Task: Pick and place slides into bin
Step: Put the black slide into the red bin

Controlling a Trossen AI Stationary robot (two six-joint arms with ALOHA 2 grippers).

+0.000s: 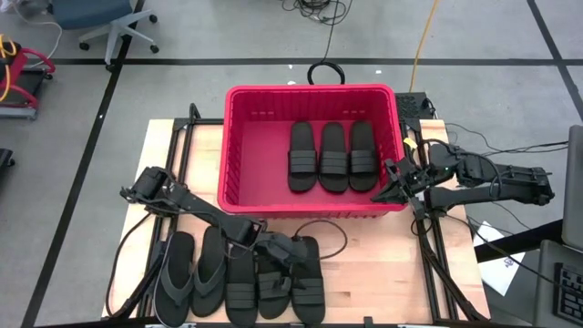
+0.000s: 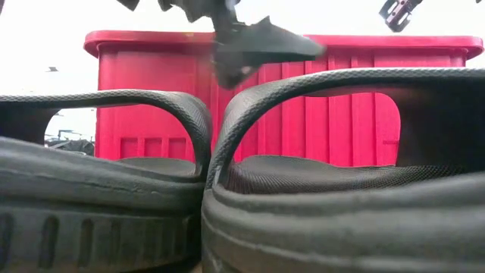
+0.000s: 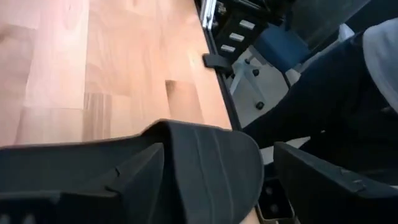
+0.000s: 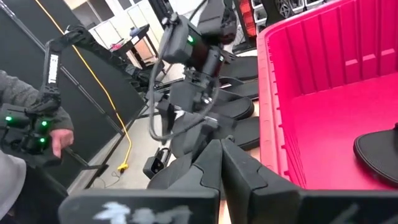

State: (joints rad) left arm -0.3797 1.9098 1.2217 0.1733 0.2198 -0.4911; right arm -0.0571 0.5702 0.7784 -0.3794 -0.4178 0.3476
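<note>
High view has my left gripper (image 1: 284, 254) down at the near edge of the worktop (image 1: 383, 264), over the row of slides still waiting there. Its jaws are open over a black band-strap slide (image 1: 273, 273); the low view shows them in front of the red bin's wall (image 2: 341, 114), and the left wrist view shows the slide (image 3: 205, 168) sitting between the dark fingers (image 3: 323, 180).

On the worktop I count two grey flip-flops (image 1: 191, 273) on the left end of the row, then two band-strap slides (image 1: 240, 287) beside them and another one (image 1: 308, 278) on the right end.

The red bin (image 1: 239, 146) sits at the far middle of the worktop with three band-strap slides (image 1: 332, 157) lying side by side inside, towards its right half.

My right gripper (image 1: 390, 187) hangs at the bin's near right corner, just inside the wall, jaws pressed together on nothing in the right wrist view (image 4: 221, 155). A person's hand (image 4: 59, 140) shows off in that view too.
</note>
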